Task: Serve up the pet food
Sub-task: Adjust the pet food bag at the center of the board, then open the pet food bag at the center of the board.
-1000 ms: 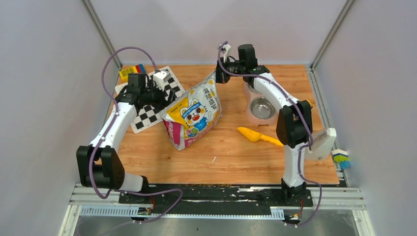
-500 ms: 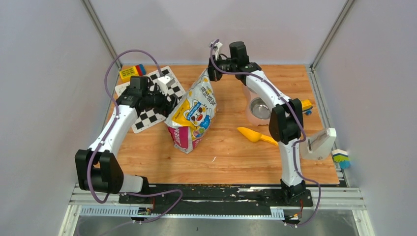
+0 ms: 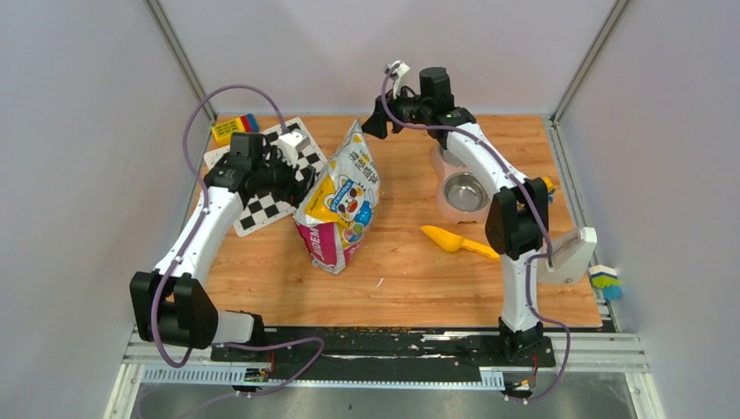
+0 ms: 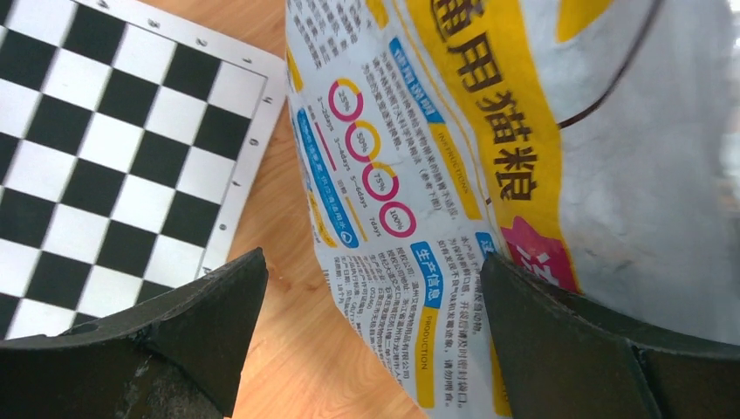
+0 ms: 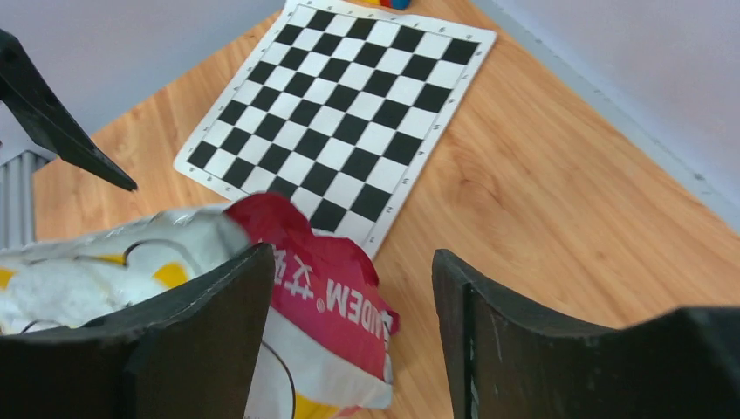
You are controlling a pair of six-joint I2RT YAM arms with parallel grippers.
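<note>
Top external view, near to far: bare wood table (image 3: 410,284) by the bases, then yellow scoop (image 3: 449,239) lying flat at ~4 o'clock of the bag (image 3: 342,202), untouched. Bag stands mid-table on its base, leaning, top corner toward 12. Pet food not visible anywhere; prob. all inside the bag. Steel bowl (image 3: 465,192) at bag's 3 o'clock looks empty. L gripper (image 3: 299,180) sits at bag's 9 o'clock, jaws spread wide; per left wrist cam the bag's side is just ahead of them, not pinched. Chessboard mat (image 3: 257,209) lies at 10 o'clock under that arm. R gripper (image 3: 373,128) hangs just past bag top at ~1 o'clock, jaws spread too, red lower end below the gap, nothing held. Risk: w/ neither gripper holding, the leaning bag could flop over; if its top is open (can't tell), kibble spills on the table. L closing on slick film w/o a good bite may just shove it.
</note>
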